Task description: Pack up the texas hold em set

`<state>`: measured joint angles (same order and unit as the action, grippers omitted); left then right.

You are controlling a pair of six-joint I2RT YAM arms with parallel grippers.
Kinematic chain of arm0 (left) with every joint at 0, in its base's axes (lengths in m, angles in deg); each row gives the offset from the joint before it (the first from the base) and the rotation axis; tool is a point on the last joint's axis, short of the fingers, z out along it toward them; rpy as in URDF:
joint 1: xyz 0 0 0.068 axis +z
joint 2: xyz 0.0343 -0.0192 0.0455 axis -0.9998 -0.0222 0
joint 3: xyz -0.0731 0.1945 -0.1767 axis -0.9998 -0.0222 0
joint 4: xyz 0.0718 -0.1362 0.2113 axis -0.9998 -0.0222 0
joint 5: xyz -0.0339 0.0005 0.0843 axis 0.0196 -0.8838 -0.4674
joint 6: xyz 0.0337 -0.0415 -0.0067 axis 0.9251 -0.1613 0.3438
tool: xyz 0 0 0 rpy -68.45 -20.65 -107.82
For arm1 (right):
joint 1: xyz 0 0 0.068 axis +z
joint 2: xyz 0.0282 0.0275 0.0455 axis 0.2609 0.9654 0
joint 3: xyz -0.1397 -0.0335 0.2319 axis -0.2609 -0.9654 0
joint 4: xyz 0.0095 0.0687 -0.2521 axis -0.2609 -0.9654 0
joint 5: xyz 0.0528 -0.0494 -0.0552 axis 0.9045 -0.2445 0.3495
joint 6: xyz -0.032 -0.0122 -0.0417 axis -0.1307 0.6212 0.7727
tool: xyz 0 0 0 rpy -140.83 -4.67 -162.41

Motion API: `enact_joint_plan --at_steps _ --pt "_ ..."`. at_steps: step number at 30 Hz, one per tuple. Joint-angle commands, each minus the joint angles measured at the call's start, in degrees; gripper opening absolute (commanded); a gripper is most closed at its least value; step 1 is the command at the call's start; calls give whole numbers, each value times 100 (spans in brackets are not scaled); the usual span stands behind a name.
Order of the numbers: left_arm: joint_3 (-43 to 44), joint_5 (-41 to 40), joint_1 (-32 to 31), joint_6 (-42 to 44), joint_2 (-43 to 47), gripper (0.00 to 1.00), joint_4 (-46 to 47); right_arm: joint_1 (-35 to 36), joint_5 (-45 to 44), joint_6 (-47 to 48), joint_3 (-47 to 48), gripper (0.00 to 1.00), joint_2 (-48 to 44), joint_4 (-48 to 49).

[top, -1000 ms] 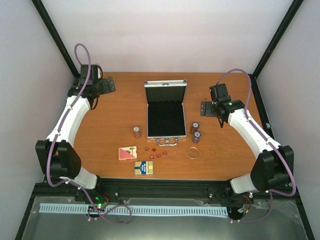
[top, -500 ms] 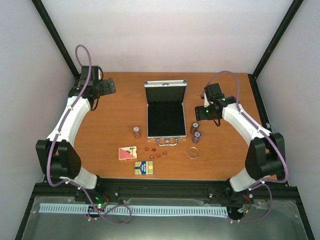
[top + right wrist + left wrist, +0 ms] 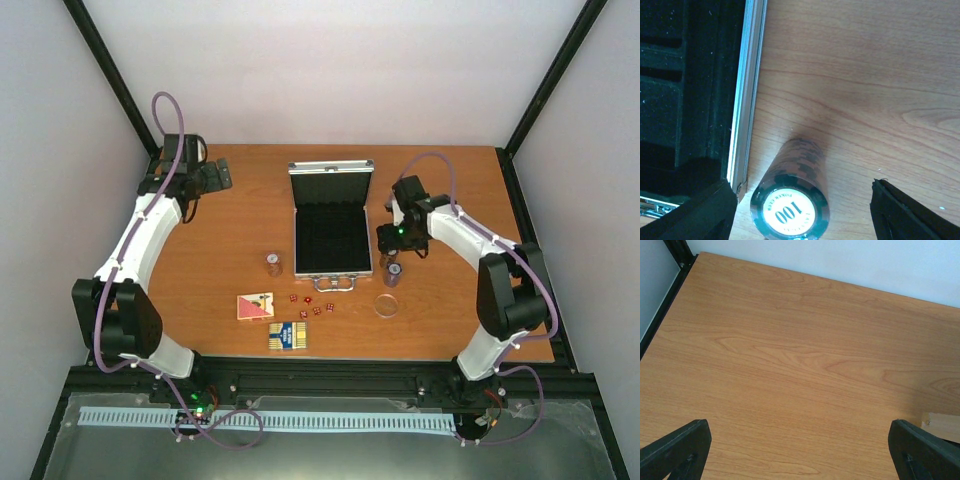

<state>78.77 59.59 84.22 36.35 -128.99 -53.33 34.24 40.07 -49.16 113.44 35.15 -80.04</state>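
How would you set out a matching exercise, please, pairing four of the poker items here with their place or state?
Column one:
1. silver case
2. lone chip stack
3. clear disc
4. red dice

Column two:
a. standing left of the case
b. lying flat, right of the dice
c. open, black lining showing
d. scattered left of the disc

Pairs: 1-c, 2-a, 3-b, 4-d
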Motion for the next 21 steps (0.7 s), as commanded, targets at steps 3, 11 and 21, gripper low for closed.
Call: enact_joint_plan --at_steps 3,11,21 --pt "-41 -56 -16 -92 -7 100 92 135 38 -39 -87 74 201 74" --pt "48 -81 -17 -107 -66 100 43 132 -159 -17 -80 69 493 129" --pt "107 -165 -21 -134 -170 100 -48 136 -31 38 -28 50 643 165"
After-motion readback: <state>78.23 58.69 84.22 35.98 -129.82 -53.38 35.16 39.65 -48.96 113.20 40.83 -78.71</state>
